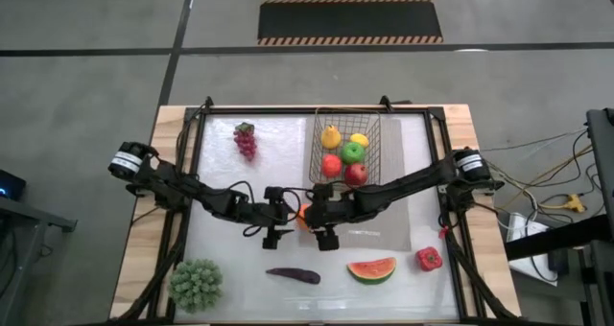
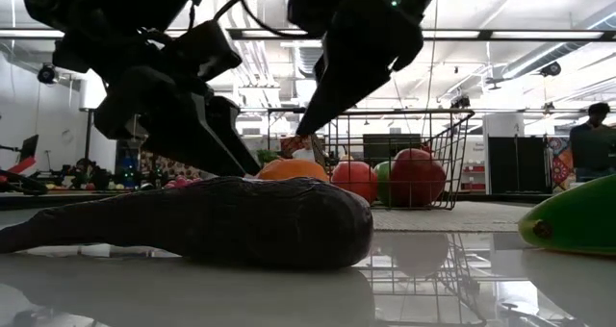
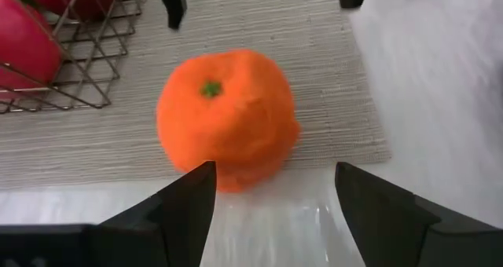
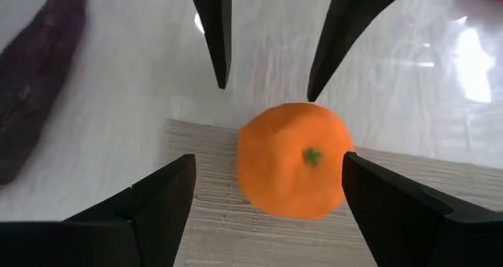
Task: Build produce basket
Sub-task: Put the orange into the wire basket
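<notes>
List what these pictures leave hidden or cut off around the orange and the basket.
- High view: the orange is mostly covered by the left end effector and right end effector.
- Low view: the eggplant hides the orange's underside and the basket floor.
- Left wrist view: the basket is cut off by the picture edge.
- Right wrist view: the basket is absent.

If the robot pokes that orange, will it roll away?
Probably a little. The orange is round, so a nudge could roll it. It sits at the edge of the woven mat, which likely slows it; the glossy table beyond looks slippery. Both open end effectors flank it.
</notes>
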### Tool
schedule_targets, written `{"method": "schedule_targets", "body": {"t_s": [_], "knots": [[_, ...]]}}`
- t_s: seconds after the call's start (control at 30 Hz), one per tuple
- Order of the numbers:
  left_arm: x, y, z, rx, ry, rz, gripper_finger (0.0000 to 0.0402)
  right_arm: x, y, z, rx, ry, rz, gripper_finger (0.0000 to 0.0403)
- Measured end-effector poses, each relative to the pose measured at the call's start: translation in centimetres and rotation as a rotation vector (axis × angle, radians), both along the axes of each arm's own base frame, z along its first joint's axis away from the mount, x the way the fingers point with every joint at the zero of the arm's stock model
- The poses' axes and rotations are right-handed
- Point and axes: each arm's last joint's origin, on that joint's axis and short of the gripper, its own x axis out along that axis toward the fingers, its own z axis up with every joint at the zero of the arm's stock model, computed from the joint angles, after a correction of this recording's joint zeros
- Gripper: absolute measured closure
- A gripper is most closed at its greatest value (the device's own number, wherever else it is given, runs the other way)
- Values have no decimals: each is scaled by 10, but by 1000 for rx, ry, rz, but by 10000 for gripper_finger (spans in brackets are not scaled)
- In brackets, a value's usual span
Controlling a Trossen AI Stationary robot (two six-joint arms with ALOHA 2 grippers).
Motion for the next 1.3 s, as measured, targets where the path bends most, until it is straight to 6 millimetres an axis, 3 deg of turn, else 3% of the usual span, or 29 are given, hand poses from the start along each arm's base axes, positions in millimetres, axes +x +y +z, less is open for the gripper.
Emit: {"method": "schedule_targets", "body": {"t_s": [0.73, 1.1, 1.3], "knots": [[1, 0, 1, 18, -25, -19, 159, 17, -12, -28, -108, 55, -51, 90], [3, -5, 5, -69, -56, -125, 160, 17, -11, -29, -101, 58, -11, 95], [-1, -4, 11, -42, -51, -151, 160, 9, -8, -13, -71, 59, -7, 99]]}}
